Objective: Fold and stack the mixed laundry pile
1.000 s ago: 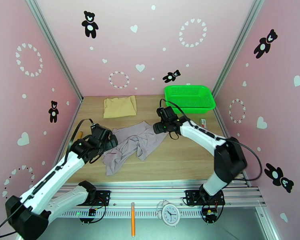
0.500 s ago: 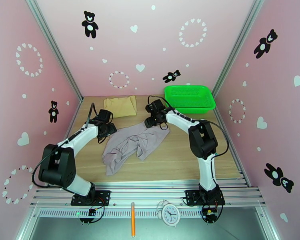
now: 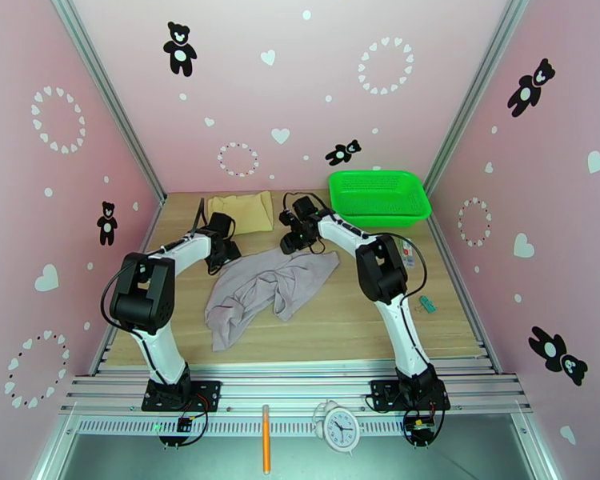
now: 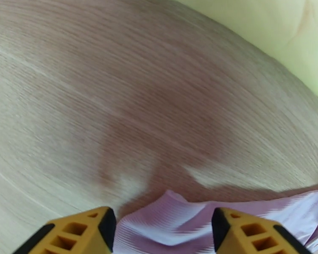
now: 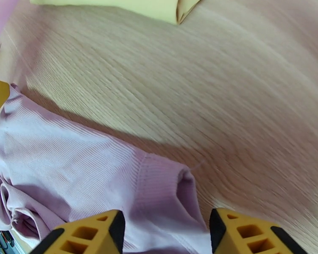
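Both arms are stretched out over the far half of the wooden table (image 3: 356,314), and there's the pale grey-lilac garment (image 3: 262,291), lying crumpled in the middle of the boards, its far edge running between the two grippers.

Down on the left wrist camera, the left gripper (image 4: 162,217) sits low at the garment's far-left corner. Its yellow fingers (image 4: 80,231) are spread apart, with a ribbed tongue of lilac fabric lying flat in the gap and bare wood just beyond it. The jaws stand apart, and the cloth between them isn't pinched.

Over to the right wrist camera, and the right gripper (image 5: 165,216) is the same story: jaws apart, straddling the stitched hem at the garment's far-right corner, where the fabric curls up in a little fold. There's cloth between the fingers, with no squeeze showing.

The tan-beige cloth (image 3: 240,212) is folded flat at the back of the table, just beyond the left gripper and apart from the garment, with a strip of bare wood between the two.

Back right, the bright green mesh basket (image 3: 378,198) sits against the back wall, well clear of both pieces. Nearest the camera, in front of the table's edge, lie an orange pen (image 3: 266,438) and a small white alarm clock (image 3: 340,430).
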`<action>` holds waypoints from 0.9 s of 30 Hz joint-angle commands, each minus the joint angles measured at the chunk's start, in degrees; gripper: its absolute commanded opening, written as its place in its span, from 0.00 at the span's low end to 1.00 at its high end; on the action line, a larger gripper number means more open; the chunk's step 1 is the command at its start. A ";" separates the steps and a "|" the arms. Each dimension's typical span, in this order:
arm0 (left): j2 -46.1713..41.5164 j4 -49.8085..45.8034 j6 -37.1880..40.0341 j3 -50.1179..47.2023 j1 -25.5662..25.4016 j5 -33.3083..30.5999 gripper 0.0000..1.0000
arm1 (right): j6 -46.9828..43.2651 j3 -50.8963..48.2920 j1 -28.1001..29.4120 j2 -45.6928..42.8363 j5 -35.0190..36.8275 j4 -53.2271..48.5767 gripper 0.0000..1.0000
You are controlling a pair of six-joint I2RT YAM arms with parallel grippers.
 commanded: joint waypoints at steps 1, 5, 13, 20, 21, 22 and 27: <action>2.17 0.28 1.13 1.76 0.55 0.62 0.61 | -0.21 3.17 0.15 2.53 -2.06 -3.06 0.55; 5.49 -0.06 1.64 2.86 0.61 0.20 0.52 | -0.13 4.36 0.07 3.32 -2.10 -3.43 0.45; 7.18 -4.61 3.72 8.03 0.61 -3.40 0.00 | 0.05 7.38 -0.77 4.41 -0.34 -4.48 0.00; -6.55 -12.00 5.82 13.12 0.61 -9.56 0.00 | -1.26 2.41 -1.21 -8.08 5.27 -3.22 0.00; -9.54 -13.12 6.25 14.06 0.62 -10.15 0.00 | -1.51 1.12 -1.24 -11.06 6.45 -2.80 0.00; -11.94 -14.07 6.60 14.93 0.61 -10.53 0.00 | -1.74 -0.06 -1.23 -13.70 7.32 -2.38 0.00; -22.80 -20.04 8.89 20.03 0.66 -11.17 0.00 | -1.34 -8.91 -1.17 -28.50 9.44 1.31 0.00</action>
